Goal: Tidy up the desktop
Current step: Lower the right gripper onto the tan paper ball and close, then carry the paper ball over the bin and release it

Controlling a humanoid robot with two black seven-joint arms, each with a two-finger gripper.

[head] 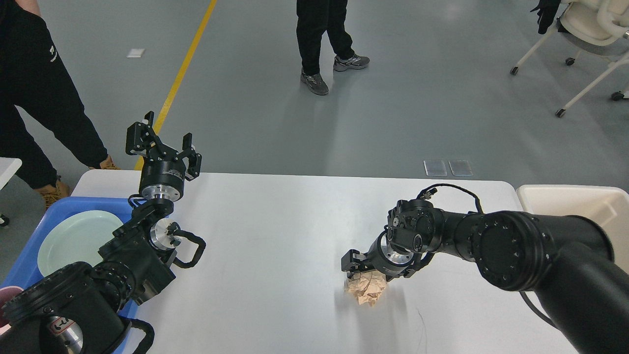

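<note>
The white desktop [275, 231] holds one crumpled tan paper ball [366, 292] right of the middle, near the front. My right gripper [368, 276] points down onto the ball's top, and its fingers are closed against the paper, which looks squeezed. Most of the fingers are hidden behind the wrist. My left gripper [162, 142] is open and empty. It points level, toward the far side, above the table's far left corner, far from the ball.
A blue tray [59, 206] with a pale green plate [73, 241] sits at the left edge beside my left arm. A cream-white bin [570, 201] stands off the right edge. Two people [319, 44] stand beyond the table, and a wheeled chair [589, 29] is far right.
</note>
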